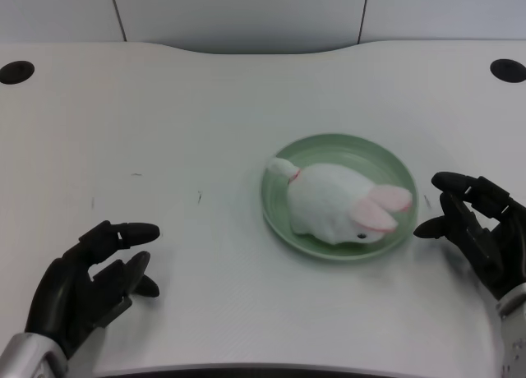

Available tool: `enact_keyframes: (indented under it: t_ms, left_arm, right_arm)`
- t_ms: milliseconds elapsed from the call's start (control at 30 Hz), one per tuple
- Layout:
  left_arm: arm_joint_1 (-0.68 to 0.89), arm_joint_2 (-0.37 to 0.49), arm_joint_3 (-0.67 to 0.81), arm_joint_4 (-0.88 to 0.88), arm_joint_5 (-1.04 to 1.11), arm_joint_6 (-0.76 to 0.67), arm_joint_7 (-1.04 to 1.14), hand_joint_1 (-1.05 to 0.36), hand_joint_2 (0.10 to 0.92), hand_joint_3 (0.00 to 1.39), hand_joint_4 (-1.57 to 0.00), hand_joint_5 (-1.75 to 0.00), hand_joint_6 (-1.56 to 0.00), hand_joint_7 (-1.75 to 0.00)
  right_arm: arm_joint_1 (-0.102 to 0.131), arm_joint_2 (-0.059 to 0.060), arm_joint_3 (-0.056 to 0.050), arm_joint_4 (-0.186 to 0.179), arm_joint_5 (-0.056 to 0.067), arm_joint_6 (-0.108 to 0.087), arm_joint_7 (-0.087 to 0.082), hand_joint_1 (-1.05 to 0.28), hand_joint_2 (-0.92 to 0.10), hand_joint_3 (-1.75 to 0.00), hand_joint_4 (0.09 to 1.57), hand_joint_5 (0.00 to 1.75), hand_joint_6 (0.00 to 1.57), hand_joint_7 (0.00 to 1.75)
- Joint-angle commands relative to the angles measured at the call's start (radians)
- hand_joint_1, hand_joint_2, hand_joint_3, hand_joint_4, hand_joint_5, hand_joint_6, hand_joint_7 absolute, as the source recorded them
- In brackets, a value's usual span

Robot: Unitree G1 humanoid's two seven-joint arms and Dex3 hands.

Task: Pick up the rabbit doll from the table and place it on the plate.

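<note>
1. Lying on the round pale-green plate (pixel 279 222), the soft white plush rabbit doll with pink ears (pixel 333 201) looks already placed.
2. Low near the table's front edge, well apart from the plate, the black left hand (pixel 90 283) holds nothing, fingers partly closed.
3. Judged best: keep that hand clear, since brushing the plate could shift the doll.

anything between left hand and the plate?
Nothing. In the head view, only bare white table separates the left hand from the green plate, where the rabbit doll lies.
</note>
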Motion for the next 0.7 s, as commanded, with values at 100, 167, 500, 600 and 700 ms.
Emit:
enact_keyframes:
  t_ms: [100,167,500,600,700]
  left_arm:
    - [0.025,0.001,0.040,0.008,-0.016,-0.047,0.013,-0.51,0.921,0.53,-0.48,-1.75,-0.43,-1.16]
    - [0.021,0.001,0.045,0.025,-0.016,-0.063,0.006,-0.51,0.921,0.54,-0.55,-1.75,-0.50,-1.22]
    - [-0.005,-0.004,0.089,0.060,-0.043,-0.075,0.017,-0.49,0.921,0.51,-0.69,-1.75,-0.54,-1.57]
    - [-0.014,-0.001,0.099,0.082,-0.047,-0.096,0.010,-0.49,0.921,0.51,-0.71,-1.75,-0.52,-1.60]
    - [-0.025,0.002,0.110,0.102,-0.052,-0.109,0.006,-0.49,0.921,0.51,-0.71,-1.75,-0.52,-1.61]
  right_arm:
    - [-0.021,-0.031,-0.002,0.005,0.003,0.010,0.008,-0.22,-0.90,-0.21,0.89,1.21,0.86,0.66]
    - [-0.022,-0.032,-0.002,0.005,0.004,0.011,0.009,-0.22,-0.90,-0.21,0.90,1.18,0.86,0.67]
    - [-0.021,-0.028,0.000,0.013,-0.005,-0.008,-0.016,-0.21,-0.91,-0.21,0.93,1.18,0.87,0.66]
    - [-0.018,-0.032,-0.011,0.037,0.000,-0.040,-0.005,-0.24,-0.90,-0.21,0.97,1.15,0.92,0.59]
    - [-0.004,-0.022,-0.012,0.039,-0.007,-0.097,-0.008,-0.25,-0.92,-0.27,0.96,1.14,0.95,0.54]
